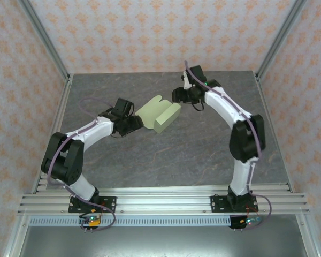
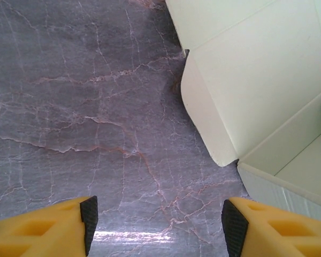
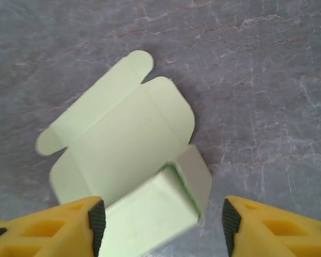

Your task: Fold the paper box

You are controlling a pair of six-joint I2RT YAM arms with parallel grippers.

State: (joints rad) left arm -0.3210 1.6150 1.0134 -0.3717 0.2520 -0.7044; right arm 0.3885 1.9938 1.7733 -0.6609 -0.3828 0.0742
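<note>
The paper box (image 1: 159, 115) is pale green and lies on the grey marble table between the two arms. Its lid panel with rounded tabs is spread flat to the upper left, and the box body is raised at the lower right. My left gripper (image 1: 137, 123) sits just left of the box. In the left wrist view it (image 2: 156, 225) is open over bare table, with the box (image 2: 257, 80) ahead to the right. My right gripper (image 1: 177, 96) hovers at the box's upper right. In the right wrist view it (image 3: 160, 225) is open, and the box body (image 3: 150, 209) lies below, between the fingers.
The marble table (image 1: 203, 150) has free room in front of and to the right of the box. Metal frame posts (image 1: 48, 43) and patterned walls close the back and sides. An aluminium rail (image 1: 160, 201) runs along the near edge.
</note>
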